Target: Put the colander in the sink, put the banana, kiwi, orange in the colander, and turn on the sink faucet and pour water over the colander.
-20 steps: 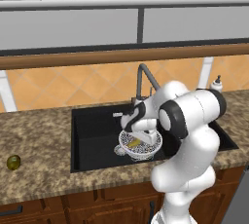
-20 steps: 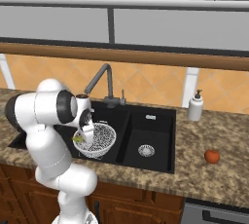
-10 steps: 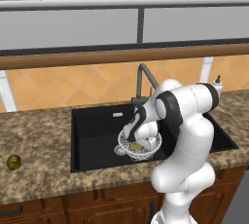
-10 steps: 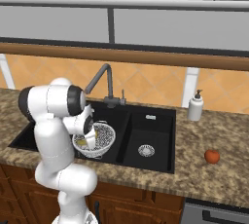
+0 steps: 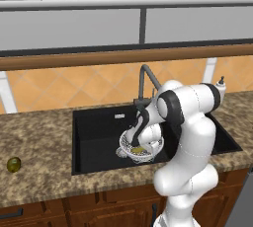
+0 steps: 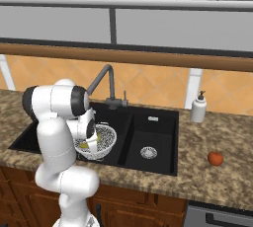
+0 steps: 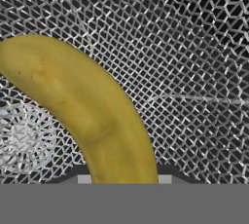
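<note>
The pincer (image 5: 139, 148) reaches down into the colander (image 5: 127, 146) in the sink's (image 5: 94, 132) large basin, its jaws closed on the banana (image 7: 92, 116), which lies against the mesh. The kiwi (image 5: 14, 164) sits on the bench left of the sink; the orange (image 6: 215, 159) rests on the bench to the right.

One sink (image 5: 99, 137), one faucet (image 5: 147, 80), one colander (image 6: 106, 139), one banana (image 7: 92, 111), one kiwi (image 5: 14, 164), one orange (image 6: 215, 159), one soap bottle (image 6: 198, 107)

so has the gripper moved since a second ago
Yes. The gripper has gone down into the colander with the banana, judged against the faucet, which has stayed put in the left base view.
</note>
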Controlling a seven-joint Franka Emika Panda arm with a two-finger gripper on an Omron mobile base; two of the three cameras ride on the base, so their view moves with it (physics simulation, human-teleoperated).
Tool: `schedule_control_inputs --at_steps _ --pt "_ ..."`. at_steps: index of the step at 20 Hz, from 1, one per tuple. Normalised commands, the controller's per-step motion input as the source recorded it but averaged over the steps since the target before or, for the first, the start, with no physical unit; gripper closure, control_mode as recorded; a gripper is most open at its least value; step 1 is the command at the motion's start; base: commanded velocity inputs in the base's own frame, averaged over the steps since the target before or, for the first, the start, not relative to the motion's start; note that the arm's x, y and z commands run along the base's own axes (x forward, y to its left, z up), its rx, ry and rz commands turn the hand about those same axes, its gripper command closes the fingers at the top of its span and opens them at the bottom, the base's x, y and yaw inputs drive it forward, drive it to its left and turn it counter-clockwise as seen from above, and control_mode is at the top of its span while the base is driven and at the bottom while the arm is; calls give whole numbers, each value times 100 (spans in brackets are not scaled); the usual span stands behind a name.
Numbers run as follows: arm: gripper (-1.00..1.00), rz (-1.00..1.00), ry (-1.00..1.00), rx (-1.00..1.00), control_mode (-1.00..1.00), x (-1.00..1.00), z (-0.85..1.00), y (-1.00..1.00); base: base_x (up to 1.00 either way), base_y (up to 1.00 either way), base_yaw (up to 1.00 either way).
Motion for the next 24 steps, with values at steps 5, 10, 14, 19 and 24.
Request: schedule_control_inputs --at_steps 5,10,14,19,24 --pt "-100 0 0 0 -100 0 3 0 0 0 0" --pt "-100 -2 0 0 -100 0 15 0 0 0 0" --pt "-100 -4 1 0 -100 0 46 0 0 0 0" --pt "-100 -1 7 0 -100 -10 60 0 0 0 0" --pt "-100 -3 10 -2 -100 -35 40 0 0 0 0"
